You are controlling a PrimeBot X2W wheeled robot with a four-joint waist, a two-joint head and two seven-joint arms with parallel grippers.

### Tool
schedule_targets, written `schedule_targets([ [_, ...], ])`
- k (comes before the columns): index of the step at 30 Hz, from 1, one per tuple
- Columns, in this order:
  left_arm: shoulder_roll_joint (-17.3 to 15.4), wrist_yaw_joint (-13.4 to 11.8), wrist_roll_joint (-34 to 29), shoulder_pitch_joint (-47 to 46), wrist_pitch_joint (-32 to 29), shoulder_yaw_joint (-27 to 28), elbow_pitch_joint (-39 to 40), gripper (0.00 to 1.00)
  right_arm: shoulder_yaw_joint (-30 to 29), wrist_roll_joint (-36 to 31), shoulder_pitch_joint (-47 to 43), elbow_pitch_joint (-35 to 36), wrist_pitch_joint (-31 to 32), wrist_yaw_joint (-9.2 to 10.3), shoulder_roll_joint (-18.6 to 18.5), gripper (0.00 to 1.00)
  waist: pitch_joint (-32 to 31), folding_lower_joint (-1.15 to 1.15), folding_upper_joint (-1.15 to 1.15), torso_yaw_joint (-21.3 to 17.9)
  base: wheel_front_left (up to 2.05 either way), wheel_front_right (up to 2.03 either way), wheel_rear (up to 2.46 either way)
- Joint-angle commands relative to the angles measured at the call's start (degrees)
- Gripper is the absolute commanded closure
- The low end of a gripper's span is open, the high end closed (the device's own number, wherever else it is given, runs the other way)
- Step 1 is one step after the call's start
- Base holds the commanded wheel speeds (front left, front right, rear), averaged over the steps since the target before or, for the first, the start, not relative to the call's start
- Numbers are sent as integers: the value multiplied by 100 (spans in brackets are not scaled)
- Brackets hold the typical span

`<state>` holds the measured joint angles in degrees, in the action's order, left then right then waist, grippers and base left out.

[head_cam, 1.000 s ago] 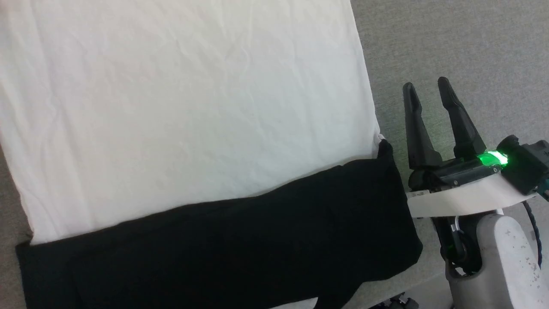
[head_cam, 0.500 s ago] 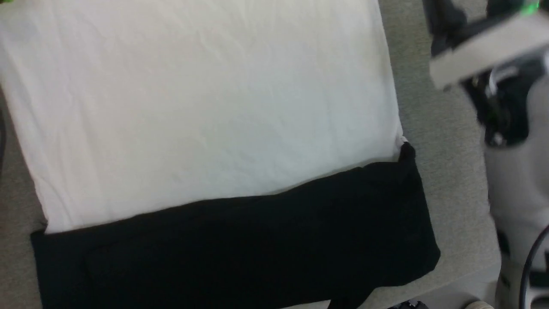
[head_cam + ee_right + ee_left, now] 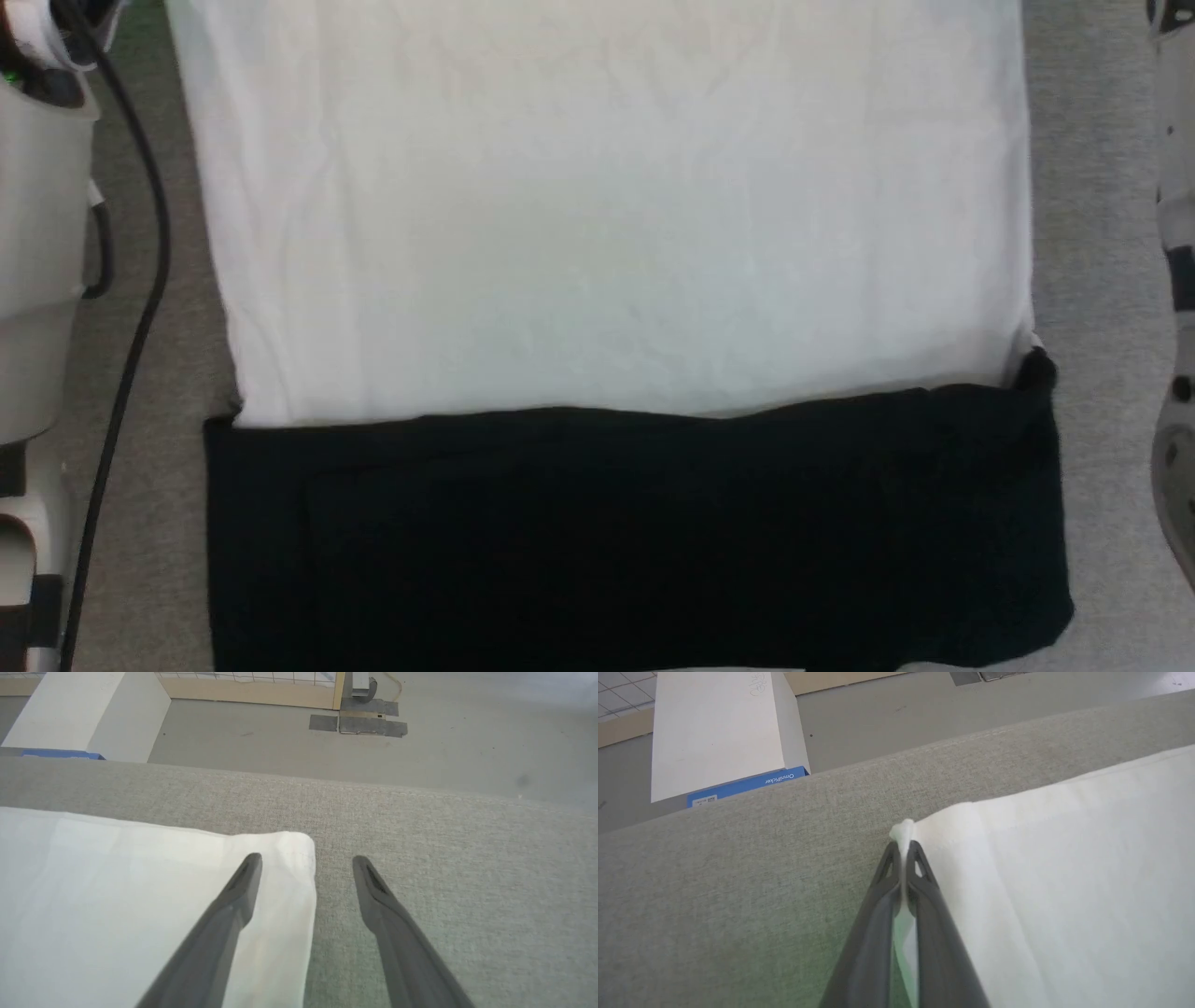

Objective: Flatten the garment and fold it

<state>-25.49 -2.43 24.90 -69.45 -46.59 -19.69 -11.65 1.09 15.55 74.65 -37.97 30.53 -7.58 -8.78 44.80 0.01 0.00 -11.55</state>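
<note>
A grey woven-cloth table (image 3: 1092, 280) carries the soft shirt (image 3: 607, 233), a flat white rectangle with a black band at 6 o'clock. The left claw (image 3: 903, 847) pinches a bunched white corner. The right claw (image 3: 307, 860), spread, has a rounded corner between its fingertips.

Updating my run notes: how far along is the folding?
Done: the garment lies flat, black sleeves apparently folded across its near end. In hand: the left gripper is shut on one white corner; the right gripper is open, straddling the other. Left: close the right gripper, then fold the white body over.
</note>
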Motion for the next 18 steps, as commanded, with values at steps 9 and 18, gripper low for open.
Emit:
schedule_targets([
  [9,149,114,107,-195,243,-106,-246,100,-463,-1024,584,-899,1180,9,-44,100,148,-1,0,405,0,0,0],
  [18,64,194,-23,-309,971,-55,-439,100,-438,-1353,600,-460,766,9,-59,100,57,-1,0,320,0,0,0],
])
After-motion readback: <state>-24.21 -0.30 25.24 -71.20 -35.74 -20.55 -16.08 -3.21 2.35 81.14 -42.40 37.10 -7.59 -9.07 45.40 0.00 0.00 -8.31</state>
